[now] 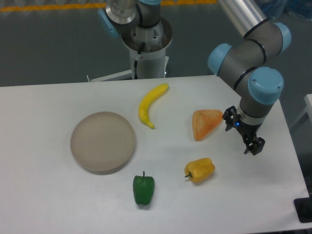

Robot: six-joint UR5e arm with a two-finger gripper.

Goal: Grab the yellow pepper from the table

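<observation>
Surface: I see the white table (44,204).
Left: beige plate (103,141).
Middle: banana (150,104), green pepper (144,189).
Right: orange wedge (206,124), yellow pepper (200,169) on its side.

table (44,204): white, seen from above and front
yellow pepper (200,169): lying on its side near the front right, stem pointing left
green pepper (144,189): left of the yellow one, stem pointing away, near the front edge
plate (103,141): round, beige, left of centre
banana (150,104): behind the plate's right side
orange wedge (205,124): behind the yellow pepper, just left of the gripper
gripper (254,146): above the table's right side, apart from the yellow pepper; finger gap too small to read
</observation>
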